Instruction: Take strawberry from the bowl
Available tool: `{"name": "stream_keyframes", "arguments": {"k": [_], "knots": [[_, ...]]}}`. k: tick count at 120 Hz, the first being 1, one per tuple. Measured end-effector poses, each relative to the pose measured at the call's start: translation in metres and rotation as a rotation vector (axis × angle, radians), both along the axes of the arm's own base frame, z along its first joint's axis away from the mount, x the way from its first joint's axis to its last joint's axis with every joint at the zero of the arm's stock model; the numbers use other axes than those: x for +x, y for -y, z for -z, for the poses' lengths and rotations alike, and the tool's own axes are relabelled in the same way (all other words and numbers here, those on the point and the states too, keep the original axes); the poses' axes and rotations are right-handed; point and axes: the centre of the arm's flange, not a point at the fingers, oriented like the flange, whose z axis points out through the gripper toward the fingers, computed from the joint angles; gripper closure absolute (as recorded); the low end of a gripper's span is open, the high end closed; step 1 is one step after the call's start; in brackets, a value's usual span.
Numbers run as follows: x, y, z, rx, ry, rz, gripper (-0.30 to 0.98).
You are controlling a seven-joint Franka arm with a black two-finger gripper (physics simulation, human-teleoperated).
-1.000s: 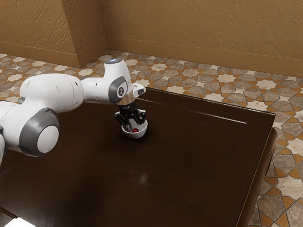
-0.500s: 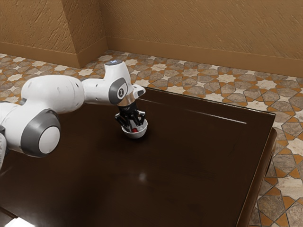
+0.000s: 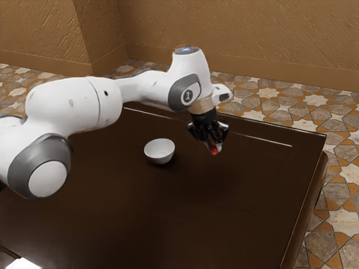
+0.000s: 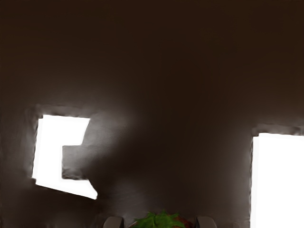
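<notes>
My gripper (image 3: pixel 213 148) is in the air over the table, off to the exterior view's right of the bowl, and is shut on the red strawberry (image 3: pixel 214 151). At the wrist view's lower edge the strawberry's green leaves (image 4: pixel 160 220) and a bit of red lie between the two fingertips of the gripper (image 4: pixel 160 223). The white bowl (image 3: pixel 160 158) stands upright on the table, and its visible inside holds nothing.
The dark, glossy table (image 3: pixel 168 224) extends below the hand, with its far edge behind the arm and its side edge at the exterior view's right. Bright white reflections (image 4: pixel 50 152) lie on its surface.
My gripper has come up out of the bowl and moved toward the exterior view's right, carrying the strawberry. The bowl has stayed in place.
</notes>
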Motion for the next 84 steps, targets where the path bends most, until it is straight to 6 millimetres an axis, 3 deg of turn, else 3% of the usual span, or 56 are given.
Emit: {"name": "stream_keyframes", "arguments": {"k": [9,24,43,64,68,70,77,81,84], "knots": [[-0.005,0.019,0.027,0.005,-0.040,0.024,0.63],[-0.007,0.024,0.052,0.014,-0.076,0.029,0.62],[-0.008,0.025,0.056,0.008,-0.085,0.031,0.31],[-0.008,0.025,0.046,0.003,-0.074,0.039,0.14],[-0.008,0.008,0.013,-0.002,-0.042,0.030,0.12],[-0.008,-0.011,-0.015,-0.003,-0.016,0.018,0.11],[-0.021,-0.104,-0.104,0.003,0.046,-0.055,0.09],[-0.040,-0.162,-0.140,0.013,0.054,-0.109,0.07],[-0.056,-0.193,-0.158,0.019,0.051,-0.133,0.06]]}}
